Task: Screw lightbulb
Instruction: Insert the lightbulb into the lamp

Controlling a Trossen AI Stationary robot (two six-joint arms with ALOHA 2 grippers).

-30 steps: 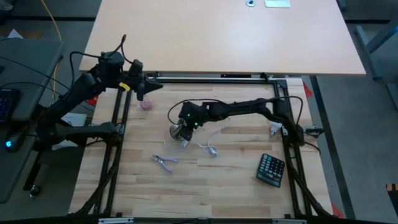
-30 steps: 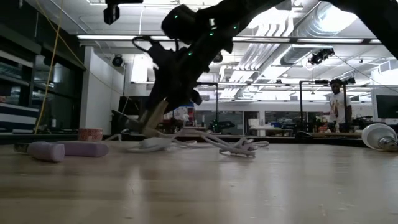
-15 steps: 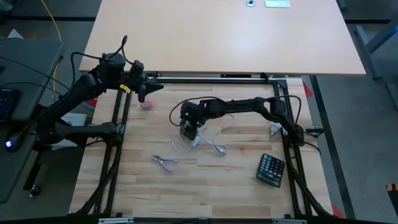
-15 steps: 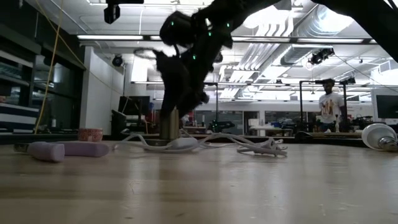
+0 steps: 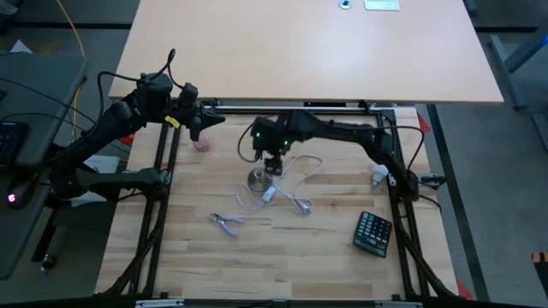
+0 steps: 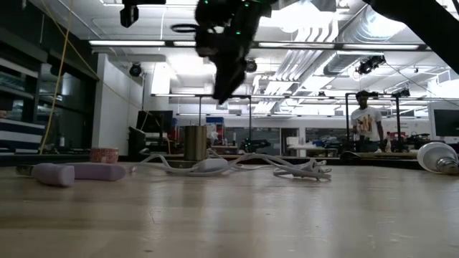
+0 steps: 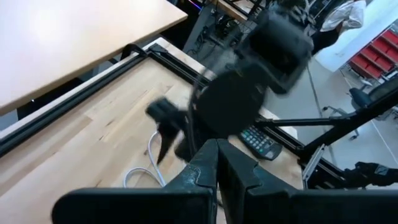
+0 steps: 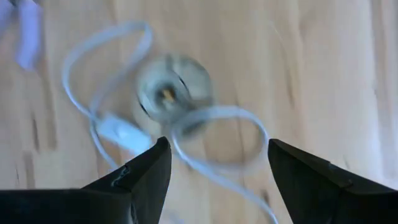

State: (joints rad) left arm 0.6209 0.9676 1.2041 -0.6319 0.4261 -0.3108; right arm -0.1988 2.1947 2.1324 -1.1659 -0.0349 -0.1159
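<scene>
The grey metal socket (image 5: pixel 259 178) stands upright on its base on the wooden table, its white cord (image 5: pixel 295 181) looped to its right. My right gripper (image 5: pixel 272 164) hangs open above it, nothing between its fingers (image 8: pixel 146 174); in its wrist view the socket (image 8: pixel 174 87) lies below. The lightbulb (image 5: pixel 377 178) lies on its side near the table's right edge and also shows at the low view's right as the lightbulb (image 6: pixel 437 158). My left gripper (image 5: pixel 199 122) waits shut over the far left corner.
A pink roll (image 5: pixel 201 144) lies near my left gripper. Purple-handled pliers (image 5: pixel 227 222) lie toward the near edge, and a calculator (image 5: pixel 374 233) at the near right. A black frame (image 5: pixel 163 171) borders the table. A person (image 6: pixel 366 125) stands in the room behind.
My right gripper held the socket tilted, set it upright on the table, opened and let go. It then rose and moved a little toward the far edge. The cord was dragged to the right and now lies still.
</scene>
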